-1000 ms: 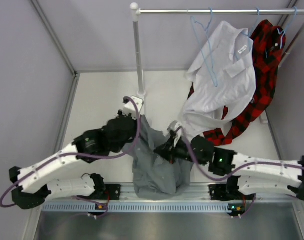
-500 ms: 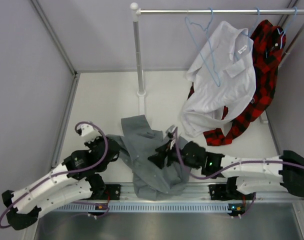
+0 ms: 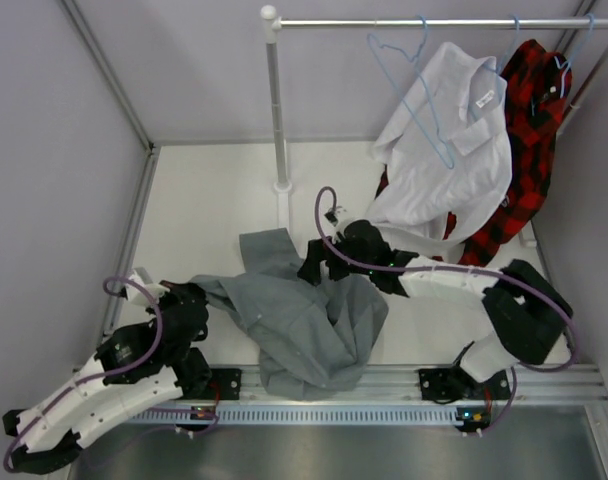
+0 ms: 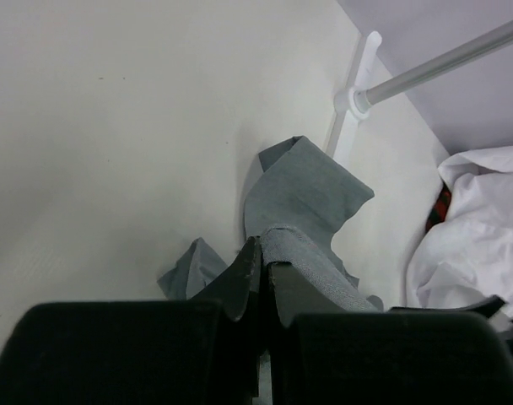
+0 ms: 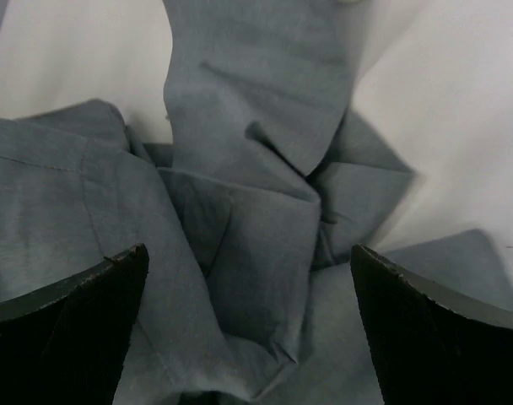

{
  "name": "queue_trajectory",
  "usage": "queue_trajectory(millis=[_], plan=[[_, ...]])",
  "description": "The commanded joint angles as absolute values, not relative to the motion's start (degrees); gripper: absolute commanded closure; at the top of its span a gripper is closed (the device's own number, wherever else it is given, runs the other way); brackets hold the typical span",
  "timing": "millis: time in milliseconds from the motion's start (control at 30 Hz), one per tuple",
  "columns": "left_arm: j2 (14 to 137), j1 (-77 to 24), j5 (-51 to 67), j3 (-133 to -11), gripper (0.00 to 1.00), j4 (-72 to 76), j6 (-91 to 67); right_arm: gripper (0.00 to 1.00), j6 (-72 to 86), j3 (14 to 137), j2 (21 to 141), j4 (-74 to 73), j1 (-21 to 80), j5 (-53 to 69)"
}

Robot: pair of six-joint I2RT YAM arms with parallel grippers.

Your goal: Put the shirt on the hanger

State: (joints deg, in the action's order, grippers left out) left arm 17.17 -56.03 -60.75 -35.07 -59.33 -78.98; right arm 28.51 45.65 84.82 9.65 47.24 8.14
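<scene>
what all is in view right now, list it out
grey shirt: 1, grey, crumpled on the table between the arms
hanger: 1 bare, light blue, on the rail, partly across the white shirt
white shirt: 1, white, hanging from the rail
plaid shirt: 1, red and black, hanging right of the white one
rail: 1, silver, across the back
table: 1, off-white
left gripper: 1, black, shut on a fold of the grey shirt
right gripper: 1, black, open above the grey shirt

Shirt point(image 3: 309, 320) lies crumpled on table point(image 3: 214, 200); hanger point(image 3: 408, 105) hangs from rail point(image 3: 464, 22).
</scene>
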Motion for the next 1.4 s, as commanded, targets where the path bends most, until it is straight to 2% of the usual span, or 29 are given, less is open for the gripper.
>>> queue_trajectory(millis=[0, 133, 200, 233, 300, 333, 433, 667, 800, 833, 900, 1033, 1067, 1167, 1233, 1367], plan=[[12.9, -55.8, -62.1, -33.7, 1.0, -60.0, -81.0, 0.01, 30.8, 51.7, 91.3, 11.9, 50.4, 15.8], [11.2, -55.8, -61.8, -34.3, 1.0, -60.1, -78.5, 0.01, 32.5, 59.0, 102.6, 11.6, 54.1, 16.2], [11.2, -55.8, -61.4, -35.2, 1.0, -60.1, -76.9, 0.16, 32.5, 60.8, 104.8, 10.4, 56.0, 13.6], [11.2, -55.9, -61.3, -35.5, 1.0, -60.1, -76.3, 0.3, 33.5, 60.5, 105.6, 10.6, 56.2, 11.3], [11.2, -55.8, -61.2, -36.6, 1.0, -60.2, -74.4, 0.91, 34.7, 58.5, 104.8, 12.0, 56.3, 7.2], [11.1, -55.8, -61.1, -36.8, 1.0, -60.1, -73.7, 1.0, 35.0, 57.6, 102.2, 12.0, 56.3, 5.6], [10.7, -55.9, -61.1, -38.1, 1.0, -60.1, -72.3, 1.0, 33.8, 53.8, 92.8, 11.9, 56.3, 0.3], [12.5, -55.9, -64.4, -45.6, 1.0, -59.7, -64.8, 1.0, 28.5, 49.2, 64.7, -3.7, 58.4, -21.3], [16.3, -56.0, -65.2, -50.5, 1.0, -53.5, -54.2, 1.0, 28.8, 47.5, 49.9, -12.6, 58.7, -27.7], [17.5, -56.0, -63.7, -51.2, 1.0, -48.0, -47.7, 1.0, 29.1, 47.1, 47.7, -14.4, 58.9, -28.6], [22.1, -56.1, -60.7, -53.3, 1.0, -40.7, -36.6, 1.0, 30.4, 46.1, 40.4, -18.2, 59.4, -31.7], [36.0, -56.0, -54.6, -59.7, 1.0, -27.8, -25.6, 1.0, 31.3, 46.5, 30.1, -27.9, 59.8, -34.5], [43.1, -55.9, -56.6, -61.7, 1.0, -28.0, -25.1, 1.0, 31.4, 47.9, 28.7, -29.7, 59.8, -35.2], [53.1, -55.4, -58.5, -70.7, 1.0, -30.6, -26.9, 1.0, 33.4, 50.2, 24.9, -36.4, 59.8, -36.0], [60.4, -53.8, -55.3, -75.4, 1.0, -30.3, -28.7, 1.0, 34.3, 50.4, 21.8, -38.4, 59.8, -35.9], [66.8, -42.0, -42.0, -78.6, 1.0, -27.9, -32.8, 1.0, 31.0, 52.2, 18.2, -39.0, 59.8, -32.8]])
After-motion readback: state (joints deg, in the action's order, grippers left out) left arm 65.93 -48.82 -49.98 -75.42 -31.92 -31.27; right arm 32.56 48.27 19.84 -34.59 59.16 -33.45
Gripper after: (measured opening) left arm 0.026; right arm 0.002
